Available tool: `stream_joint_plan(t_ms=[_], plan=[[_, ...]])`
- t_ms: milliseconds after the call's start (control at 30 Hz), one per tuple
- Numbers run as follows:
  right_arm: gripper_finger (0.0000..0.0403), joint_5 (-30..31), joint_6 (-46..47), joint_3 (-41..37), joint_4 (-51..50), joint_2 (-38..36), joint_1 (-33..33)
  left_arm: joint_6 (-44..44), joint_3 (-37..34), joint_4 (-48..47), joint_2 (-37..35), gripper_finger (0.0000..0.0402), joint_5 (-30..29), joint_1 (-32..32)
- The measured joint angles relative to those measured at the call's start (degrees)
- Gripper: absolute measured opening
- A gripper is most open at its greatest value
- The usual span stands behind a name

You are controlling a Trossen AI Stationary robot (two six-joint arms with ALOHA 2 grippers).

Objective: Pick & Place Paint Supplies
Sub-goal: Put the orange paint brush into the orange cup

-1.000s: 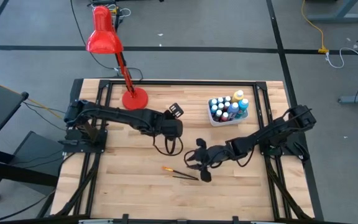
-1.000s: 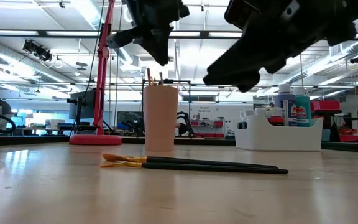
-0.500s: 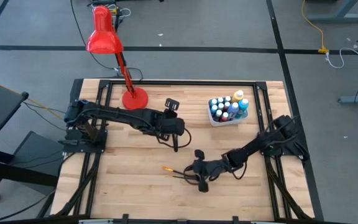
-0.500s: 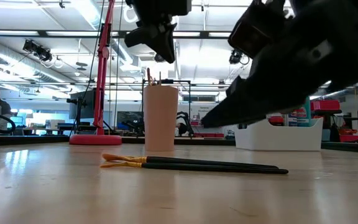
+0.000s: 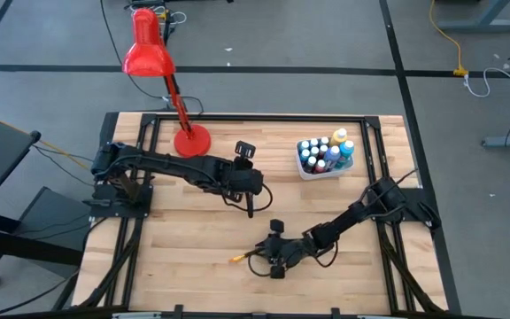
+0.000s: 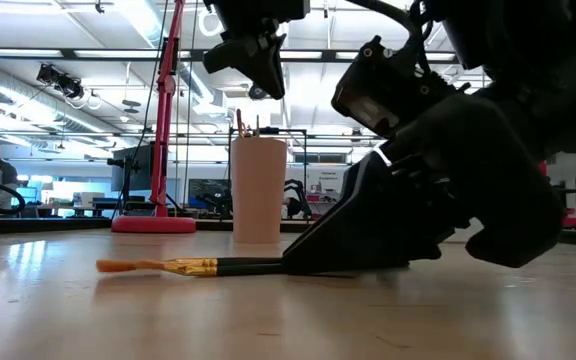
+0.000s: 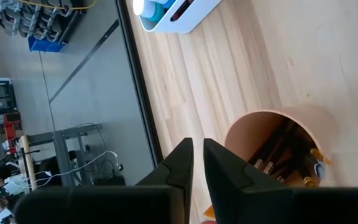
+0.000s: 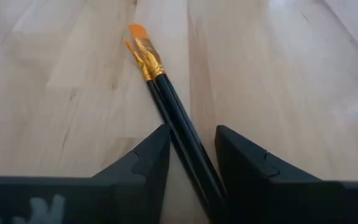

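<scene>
Right wrist view shows two paintbrushes (image 8: 166, 93) lying together on the counter (image 8: 278, 74), dark handles running between your right claw (image 8: 191, 155) fingers, which stand apart around them. They look light, thin and stiff, likely to roll, so clamp mid-handle. Lower centre of the high view has bare counter all round. Your left claw (image 7: 197, 165), nearly together and holding nothing, hovers above the orange cup (image 7: 278, 149)
</scene>
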Motion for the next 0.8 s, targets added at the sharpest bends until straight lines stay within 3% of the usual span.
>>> stream_joint_plan(t_ms=[233,400,600,800], plan=[[0.0133,-1.1,-1.2,-0.1,0.4,0.0,-0.5,0.0,0.0,-0.1,0.0,0.0047,0.1,-0.9],[0.0093,-3.6,-2.1,0.0,-1.1,-0.1,-0.9,-0.5,0.0,0.0,0.0,0.0047,0.1,-2.0],[0.0024,-3.7,-2.3,0.0,-1.0,-0.1,-1.2,-7.7,0.0,0.2,-0.1,0.0048,0.1,-6.1],[0.0003,-3.8,-3.0,-0.1,-0.1,0.0,-1.2,-19.7,0.1,0.1,-0.7,0.0048,-0.2,-13.3]])
